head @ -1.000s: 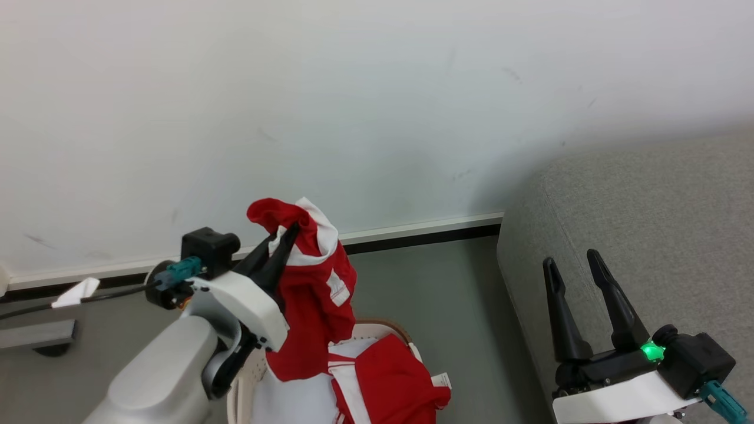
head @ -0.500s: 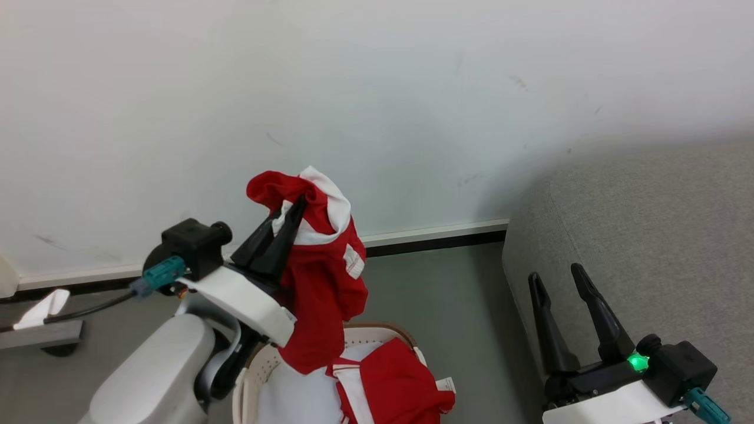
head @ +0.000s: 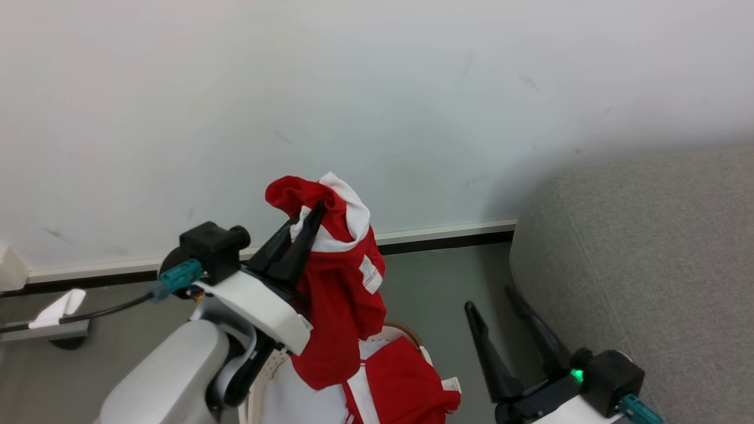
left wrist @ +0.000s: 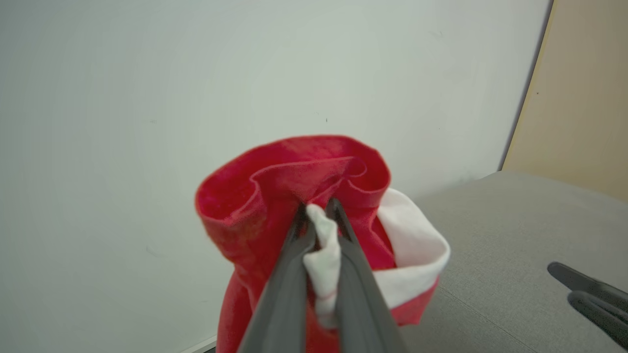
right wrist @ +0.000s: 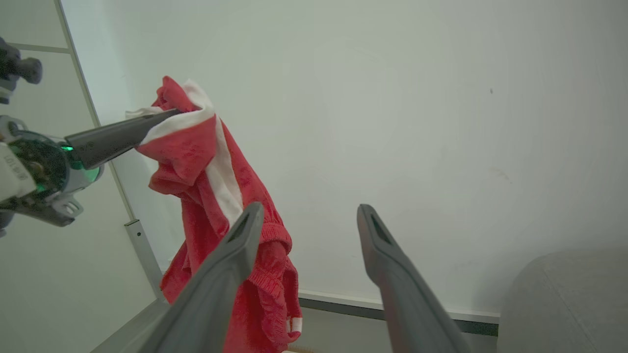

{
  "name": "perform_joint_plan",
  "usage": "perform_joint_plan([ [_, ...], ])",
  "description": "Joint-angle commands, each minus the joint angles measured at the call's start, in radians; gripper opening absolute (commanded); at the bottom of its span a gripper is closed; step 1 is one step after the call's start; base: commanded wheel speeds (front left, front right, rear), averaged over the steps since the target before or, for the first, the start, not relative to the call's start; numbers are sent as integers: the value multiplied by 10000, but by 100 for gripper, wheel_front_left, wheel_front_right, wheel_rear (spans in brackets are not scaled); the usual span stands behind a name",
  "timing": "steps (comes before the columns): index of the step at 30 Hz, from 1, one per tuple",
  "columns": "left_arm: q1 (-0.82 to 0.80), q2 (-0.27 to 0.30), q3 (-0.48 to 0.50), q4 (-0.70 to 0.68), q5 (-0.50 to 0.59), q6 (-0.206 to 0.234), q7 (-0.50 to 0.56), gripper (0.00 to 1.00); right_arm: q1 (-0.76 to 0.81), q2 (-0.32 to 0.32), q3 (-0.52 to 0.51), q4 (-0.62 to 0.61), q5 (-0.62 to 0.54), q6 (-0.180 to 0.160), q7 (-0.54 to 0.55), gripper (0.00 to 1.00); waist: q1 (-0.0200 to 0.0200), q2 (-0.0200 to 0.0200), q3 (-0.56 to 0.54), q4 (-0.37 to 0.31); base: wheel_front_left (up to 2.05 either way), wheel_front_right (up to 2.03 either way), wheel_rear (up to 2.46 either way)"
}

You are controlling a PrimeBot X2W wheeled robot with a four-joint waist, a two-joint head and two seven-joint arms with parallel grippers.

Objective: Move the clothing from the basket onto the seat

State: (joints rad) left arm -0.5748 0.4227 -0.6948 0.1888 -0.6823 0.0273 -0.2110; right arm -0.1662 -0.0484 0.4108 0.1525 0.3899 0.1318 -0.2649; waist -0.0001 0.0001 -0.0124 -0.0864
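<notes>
My left gripper (head: pixel 316 211) is shut on the waistband of a red garment (head: pixel 336 294) with white bands, which hangs above the basket (head: pixel 407 331). The left wrist view shows its fingers pinching a white fold of that garment (left wrist: pixel 294 181). A second red garment (head: pixel 406 383) lies in the basket over a white lining cloth (head: pixel 300 400). The grey sofa (head: pixel 648 247) stands to the right. My right gripper (head: pixel 490 297) is open with nothing in it, over the floor between basket and sofa. In the right wrist view it (right wrist: pixel 310 208) points at the wall, with the hanging garment (right wrist: pixel 206 162) to its left.
A white wall with a pale and black baseboard (head: pixel 447 232) runs behind everything. Grey floor (head: pixel 436 282) lies between basket and sofa. A black cable and a white tag (head: pixel 56 309) lie at the far left. A beige panel (left wrist: pixel 584 98) borders the wall beyond the sofa.
The left gripper has lifted the red garment higher and a little to the right. The right gripper has swung left, off the sofa's front and over the floor. The camera has shifted slightly.
</notes>
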Motion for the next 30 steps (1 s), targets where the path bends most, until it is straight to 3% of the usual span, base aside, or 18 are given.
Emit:
perform_joint_plan([
  [1,-93,-48,-65,-67,38,-47,59,0,-207,-37,299,196,81,-21,7,100,1,-1,25,93,0,0,0],
  [15,-590,-1051,-898,-344,188,-360,391,0,-1474,-40,2180,2724,1200,-21,8,100,1,-1,-30,1200,0,0,0],
  [30,-545,-1878,-1922,-670,94,-713,822,0,-2446,-37,2217,4245,1528,-21,8,100,1,-1,-287,2561,0,0,0],
])
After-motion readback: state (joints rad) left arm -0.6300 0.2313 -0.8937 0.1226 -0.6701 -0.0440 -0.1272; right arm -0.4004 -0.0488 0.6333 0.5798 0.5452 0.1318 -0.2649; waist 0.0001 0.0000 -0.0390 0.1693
